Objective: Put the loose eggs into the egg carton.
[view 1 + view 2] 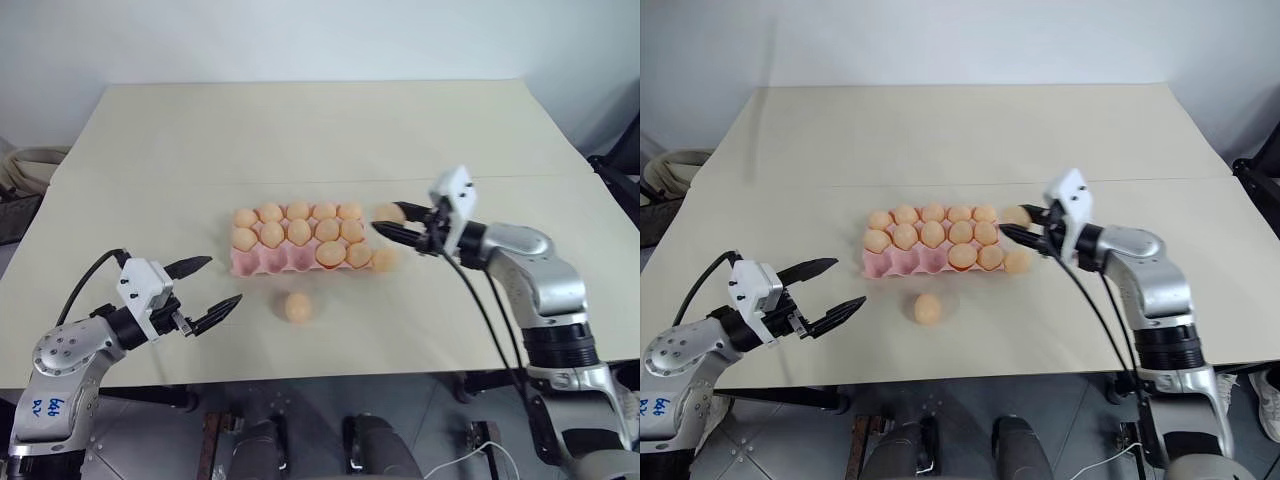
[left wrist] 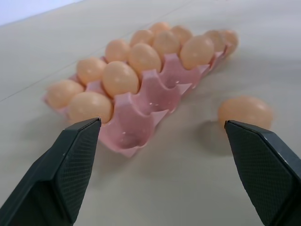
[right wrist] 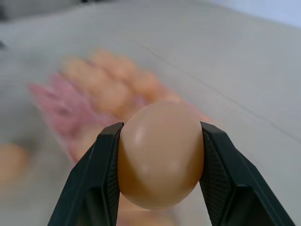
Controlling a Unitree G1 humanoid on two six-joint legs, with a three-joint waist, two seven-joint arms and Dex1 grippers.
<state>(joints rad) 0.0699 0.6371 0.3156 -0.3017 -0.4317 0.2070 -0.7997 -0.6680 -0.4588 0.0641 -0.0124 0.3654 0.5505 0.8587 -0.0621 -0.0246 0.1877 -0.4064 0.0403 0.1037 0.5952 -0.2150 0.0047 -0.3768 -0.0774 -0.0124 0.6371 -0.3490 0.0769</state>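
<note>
1 carton [image 1: 262, 262], pink moulded tray, lidless, cups in 3 rows of 5, lies mid-table [image 1: 300, 130]. Eggs are smooth, pale orange-tan ovals, all alike. In the carton: 5 in the far row, 5 in the middle row, 2 in the near row at its right end; the 3 near cups toward the left are empty (pink ridges visible in the left wrist view).

Outside the carton, 3 eggs:
- 1 held egg [image 3: 160, 153], clamped between the 2 black fingers of the right gripper [image 1: 392, 222], in the air just beside the carton's right end.
- 1 egg [image 1: 385, 260] on the table, touching or just beside the carton's near right corner.
- 1 egg [image 1: 298, 307] on the table, near the carton's front edge.

Left gripper [image 1: 215, 285]: jaws spread wide, empty, low over the table left of the front egg.
</note>
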